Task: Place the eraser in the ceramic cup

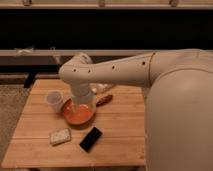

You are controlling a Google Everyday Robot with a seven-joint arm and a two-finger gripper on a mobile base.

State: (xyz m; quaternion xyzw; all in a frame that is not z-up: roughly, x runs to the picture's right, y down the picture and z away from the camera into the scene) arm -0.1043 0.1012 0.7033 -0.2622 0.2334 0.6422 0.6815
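The eraser (90,139), a flat black block, lies on the wooden table (120,125) near its front edge. At the table's left side stands the ceramic cup (54,99), small, whitish and upright. My gripper (79,107) hangs from the pale arm (115,70) and points down over the orange pan, behind the eraser and to the right of the cup. It is open with nothing in it. The eraser lies apart from it, untouched.
An orange pan (80,116) sits under the gripper, beside the cup. A pale speckled block (60,136) lies left of the eraser. The pan's brown handle points right. The robot's big pale body (180,115) fills the right side.
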